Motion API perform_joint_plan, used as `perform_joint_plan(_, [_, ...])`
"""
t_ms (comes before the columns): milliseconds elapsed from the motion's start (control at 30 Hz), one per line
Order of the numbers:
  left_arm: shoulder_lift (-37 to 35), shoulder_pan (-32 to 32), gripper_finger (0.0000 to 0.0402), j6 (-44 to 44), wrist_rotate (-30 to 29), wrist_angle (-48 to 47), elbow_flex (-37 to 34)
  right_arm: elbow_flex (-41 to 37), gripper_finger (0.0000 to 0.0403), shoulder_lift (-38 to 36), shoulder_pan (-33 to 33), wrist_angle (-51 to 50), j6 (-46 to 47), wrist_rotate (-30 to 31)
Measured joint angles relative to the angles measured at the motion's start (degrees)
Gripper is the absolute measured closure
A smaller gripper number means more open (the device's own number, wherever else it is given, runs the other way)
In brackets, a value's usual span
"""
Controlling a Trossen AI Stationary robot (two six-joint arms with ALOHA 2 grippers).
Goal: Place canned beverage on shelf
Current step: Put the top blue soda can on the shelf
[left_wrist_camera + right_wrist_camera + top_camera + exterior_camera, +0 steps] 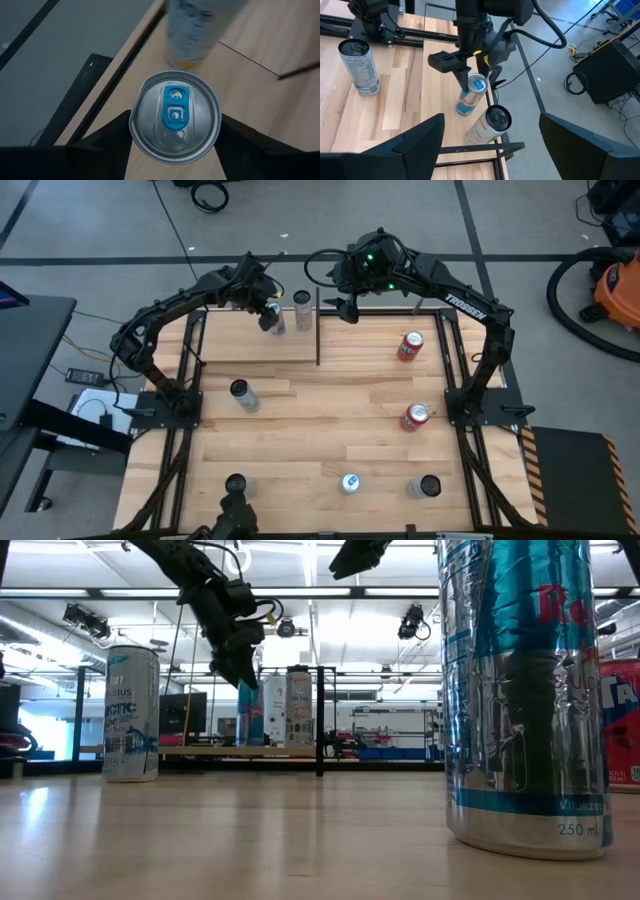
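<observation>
The left gripper (272,313) has its two dark fingers (107,134) pressed against opposite sides of a slim blue-and-silver can (471,95), whose round aluminium top with a blue pull tab shows between them; the can stands on the shelf (240,340), a pale plain-wood panel edged by thin black rods at the table's far left corner. Just beside it on the same panel, nearer the shelf's right rod, stands a second can, white and yellow with a dark top (490,125). The right gripper (349,308) hangs above the table's far edge just right of that rod, its fingers spread wide with nothing between them. On the plank-patterned wooden table (330,430) itself six more cans are spread out: a grey-white one with a black top (243,395) near the left edge, two red ones (410,346) (415,417) by the right edge, and three along the near edge, a dark-topped one (236,484) at left, a blue-tabbed one (349,482) in the middle and another dark-topped one (425,486) at right. All are smooth metal cylinders.
</observation>
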Motion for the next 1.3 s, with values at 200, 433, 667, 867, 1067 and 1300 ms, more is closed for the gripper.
perform_joint_plan(200, [0.0,0.0,0.0156,8.7,2.7,0.3,0.0,0.0,0.0069,0.0,0.0,0.0,0.0,0.0])
perform_joint_plan(433, [0.0,0.7,0.0155,18.8,2.7,0.5,0.0,0.0,0.0069,0.0,0.0,-1.4,0.0,0.0])
perform_joint_plan(667, [0.0,0.7,0.0155,21.7,5.7,0.5,0.0,0.0,0.0069,0.0,0.0,-1.7,0.0,0.0])
perform_joint_plan(867, [0.0,1.0,0.0155,21.7,6.4,0.5,0.0,0.0,0.0069,0.0,0.0,-1.7,0.0,0.0])
perform_joint_plan(1067, [0.8,2.0,0.0154,21.6,6.6,0.2,0.0,0.0,0.0069,0.0,0.0,-1.6,0.0,0.0])
perform_joint_plan(1300, [2.3,2.6,0.0154,20.4,7.4,0.3,0.4,0.0,0.0069,0.0,0.0,-1.6,0.0,0.0])
